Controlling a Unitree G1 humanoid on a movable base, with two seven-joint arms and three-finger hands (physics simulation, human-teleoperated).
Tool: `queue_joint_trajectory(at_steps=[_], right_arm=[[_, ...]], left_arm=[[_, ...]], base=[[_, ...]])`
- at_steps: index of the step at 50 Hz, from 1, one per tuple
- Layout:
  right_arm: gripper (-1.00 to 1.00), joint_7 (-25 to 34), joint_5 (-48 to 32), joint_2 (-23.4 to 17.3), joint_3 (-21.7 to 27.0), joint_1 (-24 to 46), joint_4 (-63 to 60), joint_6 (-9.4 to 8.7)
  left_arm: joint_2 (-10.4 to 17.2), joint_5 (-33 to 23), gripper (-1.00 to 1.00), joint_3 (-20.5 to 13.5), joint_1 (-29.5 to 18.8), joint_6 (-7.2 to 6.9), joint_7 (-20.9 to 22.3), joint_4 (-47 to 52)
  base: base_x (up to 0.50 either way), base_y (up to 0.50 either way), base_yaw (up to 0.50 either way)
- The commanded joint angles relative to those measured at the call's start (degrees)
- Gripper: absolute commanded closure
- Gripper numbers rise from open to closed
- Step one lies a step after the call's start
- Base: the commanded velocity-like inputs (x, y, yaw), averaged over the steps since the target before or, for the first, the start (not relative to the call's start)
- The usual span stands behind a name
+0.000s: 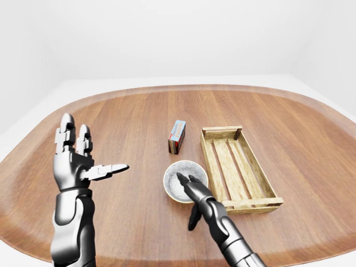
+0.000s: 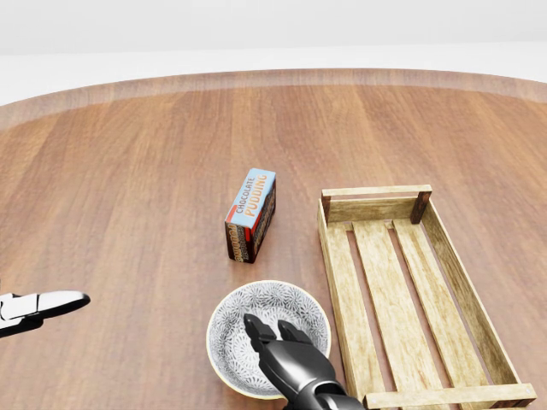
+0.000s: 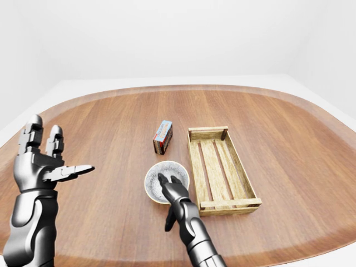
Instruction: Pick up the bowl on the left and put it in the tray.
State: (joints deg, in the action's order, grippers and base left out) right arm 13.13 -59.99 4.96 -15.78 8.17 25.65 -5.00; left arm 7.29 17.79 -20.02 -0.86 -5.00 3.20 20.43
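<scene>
Left-eye view
Table point(image 1: 139, 111): a wide round wooden top fills the view, with white floor and walls beyond it.
Bowl point(image 1: 177, 176): a patterned grey-and-white bowl stands upright on the wood near the bottom middle, just to the left of the tray and not in it.
Tray point(image 1: 253, 167): a slatted wooden crate lies on the table, right of centre, with nothing inside.
Pudding box point(image 1: 177, 136): it stands on its long edge just above the bowl and apart from it.
Right hand point(image 1: 188, 183): the dark hand reaches up from the bottom edge; its two long fingers lie spread over the bowl's lower right rim and inside, with the thumb hanging below the rim. The fingers are not closed round the rim.
Left hand point(image 1: 75, 161): raised over the left of the table, well away from the bowl, with the fingers stretched upward and the thumb pointing right. It is released and holds nothing.

Head view
Bowl point(image 2: 248, 320): at the bottom middle, with its rim just beside the tray's left wall point(image 2: 329, 265).
Right hand point(image 2: 273, 337): two fingertips lie on the bowl's patterned inside.
Left hand point(image 2: 38, 306): only one pale finger shows at the left edge.

Right-eye view
Layout: much the same; the bowl point(image 3: 161, 177) sits to the left of the tray point(image 3: 236, 172).
</scene>
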Motion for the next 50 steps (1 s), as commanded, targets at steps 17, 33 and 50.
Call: queue_joint_trajectory(at_steps=[17,33,50], right_arm=[[1.00,-2.7,0.8,0.8,-0.6,0.3,5.4,0.00],[1.00,0.1,-0.7,1.9,-1.1,2.3,3.7,0.00],[1.00,7.4,-5.9,4.0,-2.9,4.0,-6.4,0.00]], left_arm=[[0.0,0.0,-1.00,0.1,-0.1,0.00,-0.1,-0.3],[-0.2,-0.2,-1.00,0.3,0.2,0.00,0.0,0.1],[-0.3,-0.2,-1.00,0.4,0.3,0.00,0.1,0.3]], base=[[0.00,0.00,0.00],[0.00,0.00,0.00],[0.00,0.00,0.00]])
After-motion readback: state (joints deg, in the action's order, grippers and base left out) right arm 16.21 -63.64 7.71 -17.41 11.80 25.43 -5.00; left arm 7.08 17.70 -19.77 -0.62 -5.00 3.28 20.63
